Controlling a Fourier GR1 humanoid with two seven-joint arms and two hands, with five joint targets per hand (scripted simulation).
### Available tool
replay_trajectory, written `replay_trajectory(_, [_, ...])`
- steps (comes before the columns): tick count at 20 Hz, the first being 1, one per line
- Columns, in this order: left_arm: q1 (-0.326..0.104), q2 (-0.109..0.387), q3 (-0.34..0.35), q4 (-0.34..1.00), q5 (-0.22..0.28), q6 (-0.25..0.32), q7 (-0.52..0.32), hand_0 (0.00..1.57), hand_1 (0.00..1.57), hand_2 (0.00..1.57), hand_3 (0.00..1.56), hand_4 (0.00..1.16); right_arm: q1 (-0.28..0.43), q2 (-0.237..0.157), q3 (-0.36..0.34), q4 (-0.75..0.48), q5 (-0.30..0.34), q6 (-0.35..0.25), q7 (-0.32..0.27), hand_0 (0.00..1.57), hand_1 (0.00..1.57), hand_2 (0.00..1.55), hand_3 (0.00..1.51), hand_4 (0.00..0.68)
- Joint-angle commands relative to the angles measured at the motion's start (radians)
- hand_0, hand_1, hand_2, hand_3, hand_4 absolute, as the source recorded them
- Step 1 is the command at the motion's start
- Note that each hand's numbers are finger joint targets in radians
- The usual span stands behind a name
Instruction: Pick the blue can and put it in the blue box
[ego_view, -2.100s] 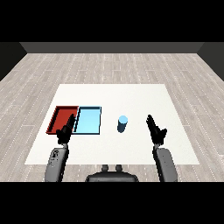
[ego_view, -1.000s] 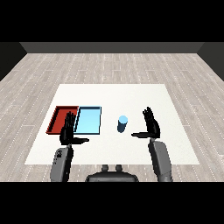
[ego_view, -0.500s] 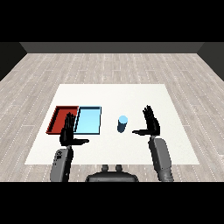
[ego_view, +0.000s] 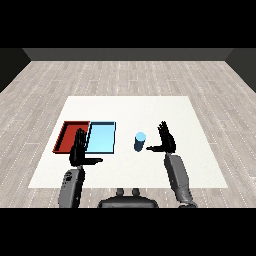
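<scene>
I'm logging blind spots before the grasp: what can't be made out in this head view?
- Whether the right hand touches the blue can: the gap beside the thumb is too small to judge.
- The right part of the red tray's near edge: covered by the left hand.
- Any label on the can: too small.
- Both elbows: cut off at the picture's lower band.

The can (ego_view: 140, 141) stands on the table (ego_view: 200, 150), right of two side-by-side trays (ego_view: 102, 138).

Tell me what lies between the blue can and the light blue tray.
Only bare white table between blue can and light blue tray, in the head view.
</scene>
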Motion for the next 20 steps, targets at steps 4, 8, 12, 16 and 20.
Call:
replay_trajectory(4, [0.014, 0.027, 0.026, -0.039, 0.051, -0.038, 0.014, 0.0, 0.0, 0.0, 0.0, 0.0, -0.013, 0.028, 0.046, 0.049, -0.016, -0.048, 0.002, 0.0, 0.0, 0.0, 0.0, 0.0])
replay_trajectory(8, [-0.012, 0.012, 0.014, 0.015, 0.035, -0.029, -0.018, 0.0, 0.0, 0.0, 0.0, 0.0, -0.016, 0.014, 0.019, 0.089, -0.032, -0.035, -0.006, 0.0, 0.0, 0.0, 0.0, 0.0])
replay_trajectory(12, [0.002, 0.037, 0.057, 0.02, 0.072, -0.048, -0.016, 0.0, 0.0, 0.0, 0.0, 0.0, -0.03, 0.029, 0.083, 0.152, -0.052, -0.069, -0.057, 0.0, 0.0, 0.0, 0.0, 0.0])
replay_trajectory(16, [-0.033, -0.018, -0.016, -0.033, 0.01, 0.039, 0.04, 0.0, 0.0, 0.0, 0.0, 0.0, -0.03, 0.029, 0.065, 0.147, -0.044, -0.04, -0.041, 0.0, 0.0, 0.0, 0.0, 0.0])
replay_trajectory(20, [-0.034, 0.021, 0.031, 0.031, 0.028, -0.003, -0.018, 0.0, 0.0, 0.0, 0.0, 0.0, -0.107, 0.029, 0.092, 0.336, -0.062, -0.072, -0.151, 0.0, 0.0, 0.0, 0.0, 0.0])
